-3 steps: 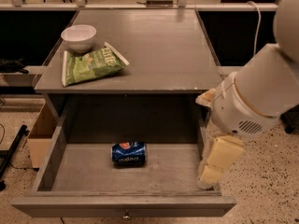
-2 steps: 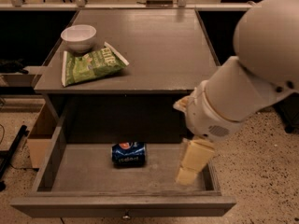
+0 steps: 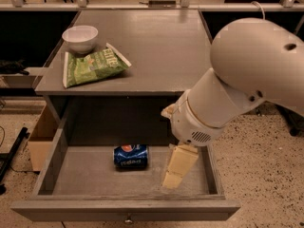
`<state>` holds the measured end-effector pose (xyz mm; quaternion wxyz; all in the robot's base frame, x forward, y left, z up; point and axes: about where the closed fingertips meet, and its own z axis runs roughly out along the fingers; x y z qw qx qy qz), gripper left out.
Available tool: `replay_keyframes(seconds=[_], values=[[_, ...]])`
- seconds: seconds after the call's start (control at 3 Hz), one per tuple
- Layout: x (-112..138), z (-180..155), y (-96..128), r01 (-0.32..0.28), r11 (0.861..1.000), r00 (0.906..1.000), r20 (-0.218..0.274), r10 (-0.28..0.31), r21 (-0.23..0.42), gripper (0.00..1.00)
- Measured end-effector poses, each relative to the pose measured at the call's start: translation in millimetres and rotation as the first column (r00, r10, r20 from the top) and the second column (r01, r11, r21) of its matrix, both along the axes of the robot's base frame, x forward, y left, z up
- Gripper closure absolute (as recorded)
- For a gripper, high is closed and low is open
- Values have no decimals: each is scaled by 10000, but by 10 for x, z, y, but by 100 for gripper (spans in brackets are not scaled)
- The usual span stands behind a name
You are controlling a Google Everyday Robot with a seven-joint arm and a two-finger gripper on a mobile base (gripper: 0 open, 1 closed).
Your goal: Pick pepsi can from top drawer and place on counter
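Observation:
The pepsi can point(image 3: 130, 156) is blue with a round logo and lies on its side on the floor of the open top drawer point(image 3: 85, 179), near the middle. My gripper point(image 3: 176, 172), with cream-coloured fingers pointing down, hangs over the drawer's right half, to the right of the can and apart from it. It holds nothing. The white arm fills the right of the view and hides the drawer's back right corner. The grey counter point(image 3: 156, 46) lies above the drawer.
A white bowl point(image 3: 80, 38) and a green chip bag point(image 3: 92, 66) sit on the counter's left side. A cardboard box point(image 3: 42, 137) stands on the speckled floor left of the drawer. The drawer front has a small knob point(image 3: 128, 219).
My arm and gripper have moved left over the drawer, from its right wall toward the can. The can has not moved.

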<state>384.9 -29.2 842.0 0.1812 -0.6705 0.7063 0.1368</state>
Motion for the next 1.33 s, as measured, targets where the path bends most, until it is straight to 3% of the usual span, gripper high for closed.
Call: replay_keyframes(seconds=[1.0, 1.33], values=[[333, -423, -233, 877, 9914, 9945, -653, -815, 971, 0], [440, -592, -147, 1013, 9864, 9924, -827, -911, 1291, 0]])
